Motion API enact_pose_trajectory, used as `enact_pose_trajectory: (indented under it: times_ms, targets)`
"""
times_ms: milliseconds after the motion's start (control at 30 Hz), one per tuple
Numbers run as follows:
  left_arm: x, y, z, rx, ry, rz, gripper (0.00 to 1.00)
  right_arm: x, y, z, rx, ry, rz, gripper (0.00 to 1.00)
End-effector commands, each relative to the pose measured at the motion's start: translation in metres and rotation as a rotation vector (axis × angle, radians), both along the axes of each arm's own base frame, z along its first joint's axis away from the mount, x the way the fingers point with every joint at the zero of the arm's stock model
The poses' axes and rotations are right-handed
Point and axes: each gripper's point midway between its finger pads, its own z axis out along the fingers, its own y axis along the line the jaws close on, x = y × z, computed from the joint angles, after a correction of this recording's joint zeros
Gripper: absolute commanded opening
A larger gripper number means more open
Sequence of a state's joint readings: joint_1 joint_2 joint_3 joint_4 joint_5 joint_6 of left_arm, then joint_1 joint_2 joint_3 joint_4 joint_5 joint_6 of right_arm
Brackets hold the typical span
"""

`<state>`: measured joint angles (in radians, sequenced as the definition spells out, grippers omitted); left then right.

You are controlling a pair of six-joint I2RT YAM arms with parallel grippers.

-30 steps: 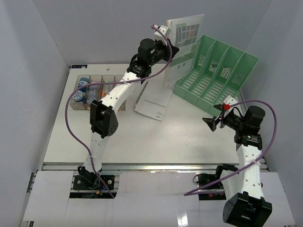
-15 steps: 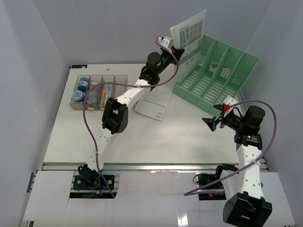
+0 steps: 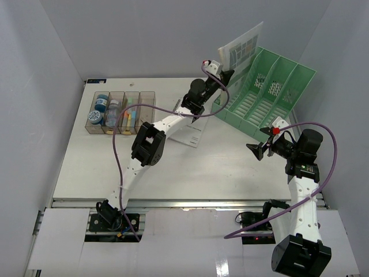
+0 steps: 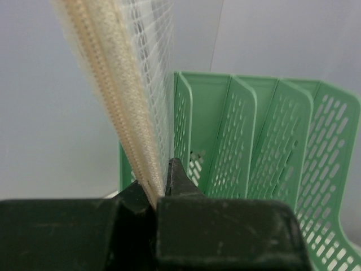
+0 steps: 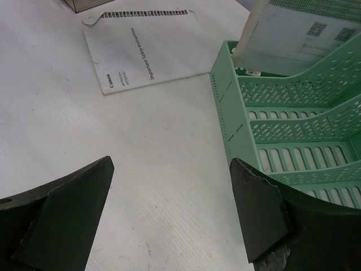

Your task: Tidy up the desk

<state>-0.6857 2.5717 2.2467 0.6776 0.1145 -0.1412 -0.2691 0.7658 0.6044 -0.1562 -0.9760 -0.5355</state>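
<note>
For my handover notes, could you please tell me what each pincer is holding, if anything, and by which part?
The left pincer pinches the mesh document pouch by its zippered edge; the right pincer is open and empty.

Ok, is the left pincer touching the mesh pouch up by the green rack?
Touching. The left wrist view shows the left pincer shut on the mesh pouch, with both fingertips pressed against its zippered edge and no gap.
</note>
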Motion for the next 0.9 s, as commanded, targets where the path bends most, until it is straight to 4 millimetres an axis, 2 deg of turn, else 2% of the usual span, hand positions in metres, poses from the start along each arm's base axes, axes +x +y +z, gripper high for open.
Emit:
enact_pose_trajectory:
  times_ms: [0,100,133,200,233,267,333,367,400,433,500,533,567,633,700,767,867]
  targets:
    - [-0.021,0.014,0.057,-0.048,-0.073,-0.005,0.36,-0.003,0.003,-0.003,0.007,-0.005,0.03,0.9]
    - [-0.033,0.013,0.057,-0.017,-0.033,-0.013,0.85,-0.007,0.007,-0.005,0.024,0.004,0.061,0.9]
    - [-0.037,0.013,0.06,-0.003,-0.025,-0.014,0.91,-0.008,0.009,-0.006,0.029,0.007,0.072,0.9]
    - [-0.043,0.021,0.072,0.01,-0.012,0.004,0.94,-0.01,0.011,-0.007,0.035,0.012,0.088,0.9]
    - [-0.041,0.027,0.066,0.042,0.033,0.034,0.94,-0.011,0.011,-0.008,0.036,0.014,0.09,0.9]
    - [-0.041,0.035,0.072,0.061,0.056,0.067,0.94,-0.011,0.011,-0.009,0.035,0.016,0.094,0.9]
    - [-0.042,0.059,0.077,0.124,0.145,0.16,0.94,-0.012,0.012,-0.011,0.036,0.021,0.099,0.9]
    - [-0.049,0.073,0.088,0.14,0.17,0.191,0.95,-0.013,0.012,-0.012,0.037,0.024,0.104,0.9]
    - [-0.055,0.087,0.088,0.168,0.209,0.227,0.95,-0.013,0.013,-0.013,0.039,0.028,0.108,0.9]
    - [-0.057,0.1,0.058,0.229,0.286,0.273,0.95,-0.013,0.013,-0.015,0.043,0.035,0.11,0.9]
    - [-0.083,0.13,0.056,0.278,0.347,0.284,0.97,-0.016,0.016,-0.017,0.065,0.058,0.131,0.9]
    - [-0.092,0.141,0.038,0.317,0.408,0.27,0.97,-0.016,0.017,-0.018,0.075,0.071,0.138,0.9]
    - [-0.097,0.16,0.015,0.34,0.493,0.257,0.97,-0.018,0.019,-0.02,0.09,0.09,0.15,0.9]
    - [-0.11,0.178,-0.028,0.371,0.649,0.221,0.96,-0.022,0.022,-0.024,0.119,0.127,0.171,0.9]
    - [-0.116,0.215,-0.061,0.363,0.795,0.221,0.94,-0.025,0.025,-0.027,0.153,0.168,0.192,0.9]
    - [-0.122,0.237,-0.091,0.361,0.902,0.219,0.93,-0.027,0.026,-0.028,0.176,0.201,0.197,0.9]
    - [-0.124,0.249,-0.125,0.402,1.024,0.198,0.93,-0.027,0.026,-0.03,0.182,0.219,0.191,0.9]
